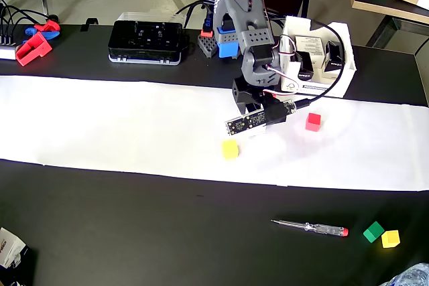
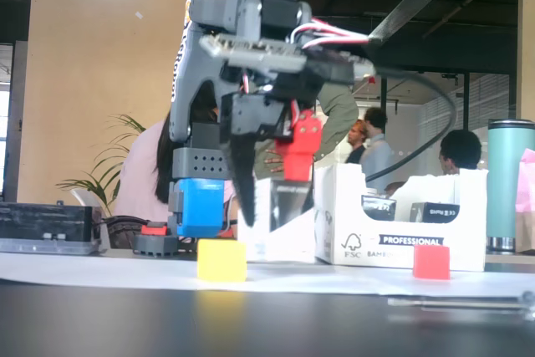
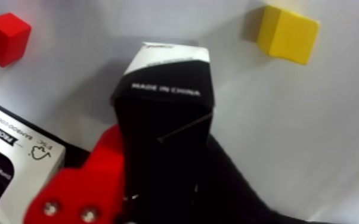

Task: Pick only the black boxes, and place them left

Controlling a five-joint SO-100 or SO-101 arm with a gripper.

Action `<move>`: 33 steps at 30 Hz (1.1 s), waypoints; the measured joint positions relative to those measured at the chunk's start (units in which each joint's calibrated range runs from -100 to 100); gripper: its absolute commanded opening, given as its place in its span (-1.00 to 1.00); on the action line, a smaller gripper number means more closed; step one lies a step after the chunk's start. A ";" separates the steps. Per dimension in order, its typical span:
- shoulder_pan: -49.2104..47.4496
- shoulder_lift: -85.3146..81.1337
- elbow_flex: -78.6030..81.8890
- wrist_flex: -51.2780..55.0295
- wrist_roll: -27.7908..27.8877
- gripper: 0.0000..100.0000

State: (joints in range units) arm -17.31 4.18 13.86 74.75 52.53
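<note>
Holding one black box (image 3: 164,113) clamped between its fingers, the tool (image 3: 158,179) hangs above the white-papered surface (image 1: 100,125), box long axis in line with the fingers, yellow cube (image 3: 288,33) at two o'clock in the wrist view.

From above, the arm (image 1: 251,45) covers the black box it holds, so you cannot see that box there. In the wrist view the black box (image 3: 164,113) is close up and its lower part runs off the bottom edge, with the red finger (image 3: 86,184) cut off too. The white tray (image 3: 15,155) is cut by the left edge. The people (image 2: 368,144) behind the table are blurry.
</note>
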 measured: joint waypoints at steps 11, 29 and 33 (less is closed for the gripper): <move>-7.01 -11.07 -7.24 0.08 -7.23 -0.90; -41.62 -27.07 -15.45 16.30 -20.42 -0.90; -52.98 -27.32 -15.27 16.30 -23.69 -0.90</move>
State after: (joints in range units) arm -70.28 -23.13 -1.41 91.05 28.84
